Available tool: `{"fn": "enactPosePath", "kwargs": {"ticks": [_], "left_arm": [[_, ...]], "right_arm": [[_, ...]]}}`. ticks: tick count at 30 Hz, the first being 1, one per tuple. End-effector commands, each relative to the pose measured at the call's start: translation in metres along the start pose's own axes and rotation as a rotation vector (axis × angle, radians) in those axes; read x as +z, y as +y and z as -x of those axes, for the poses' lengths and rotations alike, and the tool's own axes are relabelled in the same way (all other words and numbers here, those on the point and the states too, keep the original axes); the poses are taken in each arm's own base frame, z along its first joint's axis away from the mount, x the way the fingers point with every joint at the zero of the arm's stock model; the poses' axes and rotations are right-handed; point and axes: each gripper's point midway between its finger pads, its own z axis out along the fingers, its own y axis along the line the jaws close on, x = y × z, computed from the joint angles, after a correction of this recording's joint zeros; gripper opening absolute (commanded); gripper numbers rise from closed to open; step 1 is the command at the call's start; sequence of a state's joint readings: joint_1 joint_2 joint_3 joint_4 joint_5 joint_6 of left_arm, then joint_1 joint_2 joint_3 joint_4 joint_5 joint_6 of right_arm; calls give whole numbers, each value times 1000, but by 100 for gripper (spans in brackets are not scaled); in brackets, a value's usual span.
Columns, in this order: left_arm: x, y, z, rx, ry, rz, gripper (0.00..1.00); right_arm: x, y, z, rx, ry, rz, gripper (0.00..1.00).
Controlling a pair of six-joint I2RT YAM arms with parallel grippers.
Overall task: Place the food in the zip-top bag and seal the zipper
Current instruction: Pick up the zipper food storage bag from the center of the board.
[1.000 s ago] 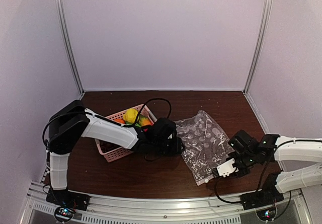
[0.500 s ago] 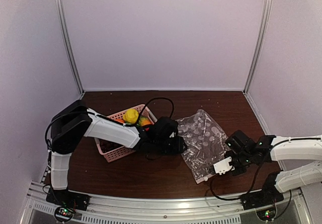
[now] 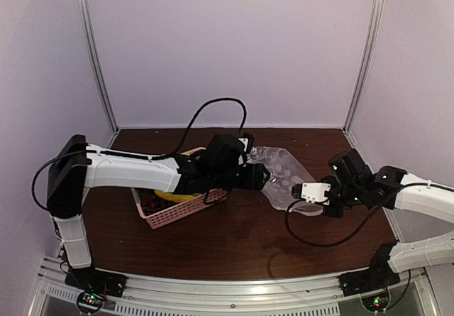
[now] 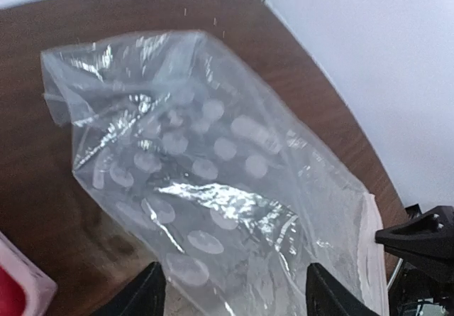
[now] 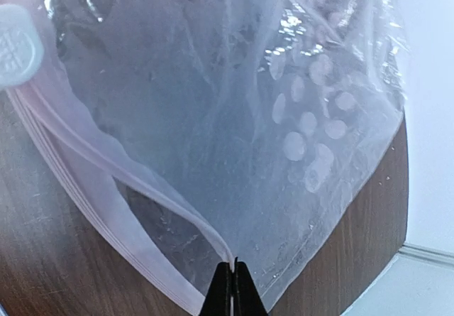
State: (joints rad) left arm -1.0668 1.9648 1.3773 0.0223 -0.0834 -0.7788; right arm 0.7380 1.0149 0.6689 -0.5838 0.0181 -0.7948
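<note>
Fingers (image 4: 145,298) on the left gripper (image 3: 257,177) are spread wide. The bag's spotted side sits between them, not pinched as far as I can see. At lower left of the overhead view, the pink basket (image 3: 152,213) has the toy fruit (image 3: 172,197) in it, so nothing's bagged yet. Mid-frame, the bag (image 3: 287,181) stretches between both arms and looks lifted off the table (image 3: 234,248). On the right, the right gripper (image 5: 233,284) is clamped tight on the zipper strip (image 5: 177,213), with the slider (image 5: 14,46) at upper left of its wrist view. My guess is that film is featherlight, floppy and slick, so it'll collapse if you grab the middle. I'd grab the stiffer strip, one lip per gripper.
</note>
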Motion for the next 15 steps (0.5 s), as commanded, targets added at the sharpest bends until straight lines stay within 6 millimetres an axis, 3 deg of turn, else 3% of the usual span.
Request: {"fn": "enactPosePath", "kwargs": {"ticks": [1,4,7,11,15], "left_arm": [[-82,-26,79,111,-298,58,69],[-96,-34,71,104,-341,54,69],[-97,-55,59,95,-379,-2,70],[-79,-71,42,23,-370,-77,70],[-60,-92,44,-11,-377,-162,69]], "right_arm": [[-22,-55,13,277,-45,-97,0],[-33,-84,28,395,-101,-134,0],[-40,-108,45,504,-153,-168,0],[-48,-132,62,623,-193,-189,0],[-54,-142,74,683,-230,-175,0]]}}
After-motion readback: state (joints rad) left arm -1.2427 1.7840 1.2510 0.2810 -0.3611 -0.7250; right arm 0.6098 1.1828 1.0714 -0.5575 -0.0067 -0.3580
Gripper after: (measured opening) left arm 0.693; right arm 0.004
